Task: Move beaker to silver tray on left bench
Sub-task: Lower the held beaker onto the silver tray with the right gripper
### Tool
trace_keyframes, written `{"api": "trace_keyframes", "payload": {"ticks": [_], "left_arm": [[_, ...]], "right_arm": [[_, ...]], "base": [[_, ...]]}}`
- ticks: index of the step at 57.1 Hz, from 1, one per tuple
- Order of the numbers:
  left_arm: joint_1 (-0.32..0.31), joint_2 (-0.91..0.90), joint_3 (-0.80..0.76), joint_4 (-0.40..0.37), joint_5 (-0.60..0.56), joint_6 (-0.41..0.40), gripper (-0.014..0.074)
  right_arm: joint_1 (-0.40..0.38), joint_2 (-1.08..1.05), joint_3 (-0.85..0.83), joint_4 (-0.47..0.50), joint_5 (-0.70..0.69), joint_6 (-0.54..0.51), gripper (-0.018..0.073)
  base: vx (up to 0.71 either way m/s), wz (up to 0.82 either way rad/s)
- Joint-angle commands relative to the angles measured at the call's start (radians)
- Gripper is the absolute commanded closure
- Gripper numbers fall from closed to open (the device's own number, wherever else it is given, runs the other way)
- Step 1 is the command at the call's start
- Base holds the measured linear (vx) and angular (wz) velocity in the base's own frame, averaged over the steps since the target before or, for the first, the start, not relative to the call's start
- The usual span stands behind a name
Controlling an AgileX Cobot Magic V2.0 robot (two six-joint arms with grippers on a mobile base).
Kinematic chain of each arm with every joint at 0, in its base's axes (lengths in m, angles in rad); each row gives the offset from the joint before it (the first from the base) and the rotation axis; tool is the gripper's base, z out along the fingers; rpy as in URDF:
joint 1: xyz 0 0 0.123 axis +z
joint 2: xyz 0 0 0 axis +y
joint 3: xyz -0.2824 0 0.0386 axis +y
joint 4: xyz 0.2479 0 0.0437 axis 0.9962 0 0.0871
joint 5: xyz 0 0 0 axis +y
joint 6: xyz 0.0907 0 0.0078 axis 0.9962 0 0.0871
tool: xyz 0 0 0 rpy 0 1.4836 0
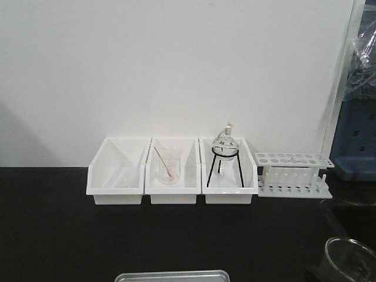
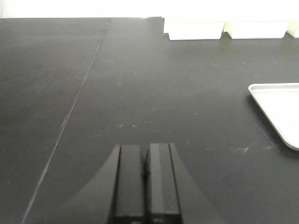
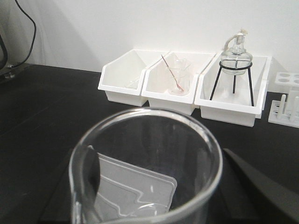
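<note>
Beaker right up at the lens, clear, nothing inside, and the right gripper is clamped on it, dark fingers either side of the glass. It is held in the air over the front right of the left bench, well apart from the silver tray at the front edge. Left gripper: jaws pressed together above the black top. White bins line the back edge.

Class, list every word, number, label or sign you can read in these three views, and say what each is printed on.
None is readable. The beaker, white bins, test-tube rack and silver tray show no legible print or labels.
</note>
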Motion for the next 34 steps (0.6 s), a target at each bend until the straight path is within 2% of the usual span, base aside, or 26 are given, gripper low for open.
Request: {"api": "trace_keyframes", "payload": {"ticks": [1, 25, 34], "left_arm": [[-0.006, -0.016, 0.028, -0.003, -0.078, -0.006, 0.0595], [-0.006, -0.016, 0.028, -0.003, -0.078, -0.006, 0.0595], [-0.006, -0.016, 0.028, -0.003, -0.078, -0.006, 0.0595]], "right_arm": [[-0.005, -0.004, -0.031, -0.021, 0.021, -0.001, 0.0566], [-0.005, -0.004, -0.031, -0.02, 0.021, 0.0, 0.0566], [-0.005, 0.043, -0.031, -0.015, 0.099, 0.004, 0.0566]], "base": [[0.03, -0.01], [0.0, 0.0], [0.0, 0.0]]}}
